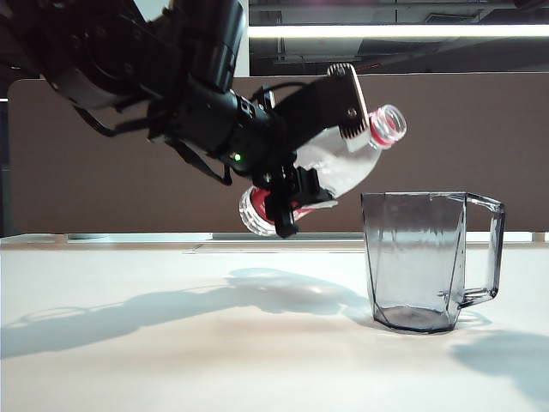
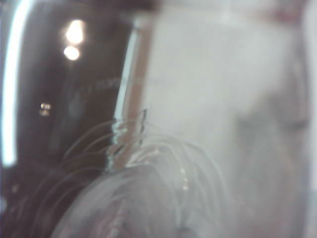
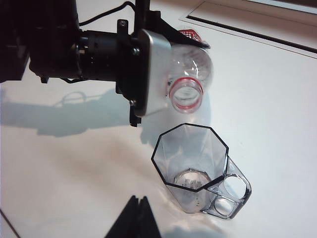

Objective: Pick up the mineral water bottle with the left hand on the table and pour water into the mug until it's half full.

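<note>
You have the table (image 1: 129, 343) spread white under everything. Above it, at ten o'clock from the mug (image 1: 420, 257), your left hand (image 1: 313, 150) hangs in the air, its fingers partway closed around the body of the mineral water bottle (image 1: 343, 163). The bottle is tilted, its open red-ringed mouth uppermost and pointing toward two o'clock, above and just beside the mug's rim without touching it. The mug stands upright, handle at three o'clock. Only the dark tips of your right gripper (image 3: 133, 220) show in its wrist view, pressed together with no gap
</note>
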Action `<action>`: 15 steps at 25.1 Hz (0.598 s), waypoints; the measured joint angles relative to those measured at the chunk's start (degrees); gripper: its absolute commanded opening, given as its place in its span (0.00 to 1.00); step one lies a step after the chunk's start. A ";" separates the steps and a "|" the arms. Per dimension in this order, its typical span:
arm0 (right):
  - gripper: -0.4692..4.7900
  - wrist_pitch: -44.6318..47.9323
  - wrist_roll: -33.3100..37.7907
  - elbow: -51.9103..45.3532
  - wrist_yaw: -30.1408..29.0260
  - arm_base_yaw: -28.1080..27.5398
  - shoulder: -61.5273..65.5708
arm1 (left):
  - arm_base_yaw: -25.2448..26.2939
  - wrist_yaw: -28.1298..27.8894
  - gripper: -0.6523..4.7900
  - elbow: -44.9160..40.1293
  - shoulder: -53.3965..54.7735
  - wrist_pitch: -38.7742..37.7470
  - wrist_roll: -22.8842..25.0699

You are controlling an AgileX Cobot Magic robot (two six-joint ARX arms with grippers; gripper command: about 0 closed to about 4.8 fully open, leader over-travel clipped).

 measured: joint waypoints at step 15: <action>0.07 0.00 0.00 0.00 -0.02 0.00 -0.02 | 0.00 0.00 0.51 0.70 1.20 -0.39 6.10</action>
